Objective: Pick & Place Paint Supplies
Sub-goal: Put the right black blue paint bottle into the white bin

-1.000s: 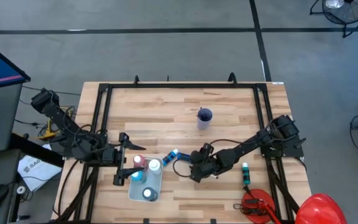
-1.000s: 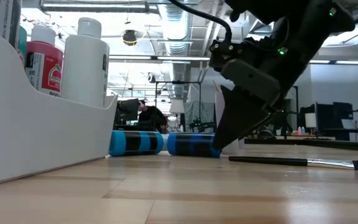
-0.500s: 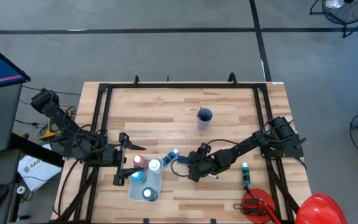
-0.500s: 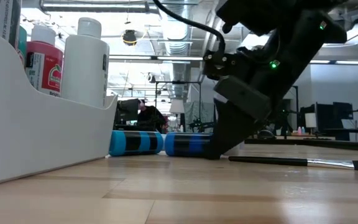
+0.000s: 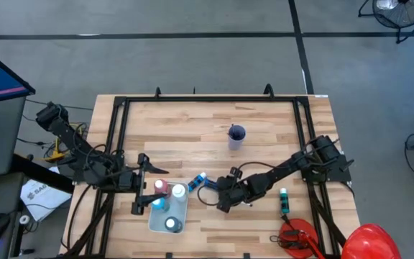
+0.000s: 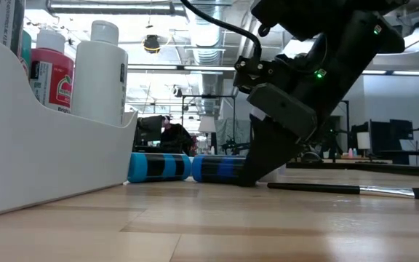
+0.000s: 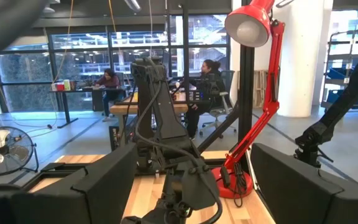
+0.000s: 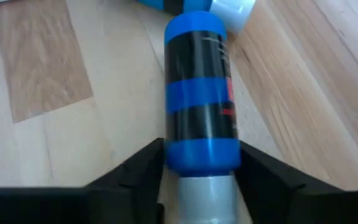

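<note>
A dark blue paint bottle (image 8: 201,102) with black bands lies on its side on the table (image 5: 214,126), also visible in the low view (image 6: 217,169) and the high view (image 5: 208,185). A light blue bottle (image 6: 158,166) lies end to end with it. My right gripper (image 8: 202,163) is closing on the dark blue bottle's cap end. My left gripper (image 5: 149,185) waits open beside the white tray (image 5: 180,216), which holds a red bottle (image 6: 49,73), a white bottle (image 6: 102,69) and others. A thin brush (image 6: 340,189) lies on the wood. My right gripper is closing on the dark blue bottle at its shoulder (image 8: 201,158), just above the pale cap (image 8: 204,196), one finger (image 8: 142,168) on each side. The fingers slant down from the table's right, along the bottle's length. The bottle lies flat on the table.
A teal bottle (image 5: 284,198) lies near the right rail. A purple cup (image 5: 236,135) stands toward the far side. A red desk lamp (image 5: 297,237) and a big red rounded thing (image 5: 369,241) are at the near right corner. A black frame (image 5: 121,122) edges the table.
My right gripper has moved leftward along the table and down, toward the dark blue bottle's cap end, and now covers more of that end. The left arm has kept still.
</note>
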Controlling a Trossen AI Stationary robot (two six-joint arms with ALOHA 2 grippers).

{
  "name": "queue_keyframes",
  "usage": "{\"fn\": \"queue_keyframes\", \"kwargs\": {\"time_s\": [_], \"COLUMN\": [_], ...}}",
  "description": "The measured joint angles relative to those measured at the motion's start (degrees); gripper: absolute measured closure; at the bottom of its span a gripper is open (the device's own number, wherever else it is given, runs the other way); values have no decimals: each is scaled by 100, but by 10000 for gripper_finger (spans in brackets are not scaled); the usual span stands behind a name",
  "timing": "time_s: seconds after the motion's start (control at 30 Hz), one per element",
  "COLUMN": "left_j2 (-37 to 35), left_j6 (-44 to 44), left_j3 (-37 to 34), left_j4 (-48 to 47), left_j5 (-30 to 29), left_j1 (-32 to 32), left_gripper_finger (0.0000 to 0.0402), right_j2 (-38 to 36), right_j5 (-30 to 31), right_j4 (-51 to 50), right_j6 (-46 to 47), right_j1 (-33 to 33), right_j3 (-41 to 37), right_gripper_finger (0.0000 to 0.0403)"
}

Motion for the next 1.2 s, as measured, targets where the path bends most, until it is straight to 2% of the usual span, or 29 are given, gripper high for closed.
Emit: {"fn": "queue_keyframes", "kwargs": {"time_s": [0.1,0.27,0.4,0.47,0.63,0.73,0.97,1.2], "left_j2": [0,2,2,2,85,311,1469,2475], "left_j6": [-1,-45,-480,-750,-1427,-1454,-1369,-704], "left_j3": [0,0,0,0,2,60,1014,1962], "left_j4": [-101,-864,-1511,-1696,-1871,-2011,-2587,-2801], "left_j5": [0,8,77,447,1892,2265,2326,2223], "left_j1": [0,48,273,468,1115,1375,1628,1628], "left_gripper_finger": [92,92,92,93,113,135,173,178], "right_j2": [-30,-206,-498,-653,-998,-1068,-1072,-1085], "right_j5": [1,-192,-769,-973,-1608,-1848,-1959,-1764], "right_j4": [-22,-130,-206,-190,-511,-1341,-3377,-4204], "right_j6": [-15,93,165,271,459,564,509,86], "right_j1": [36,53,46,51,57,68,95,220], "right_j3": [0,-25,-35,-33,103,482,1917,3352], "right_gripper_finger": [272,271,271,271,254,260,270,255]}}
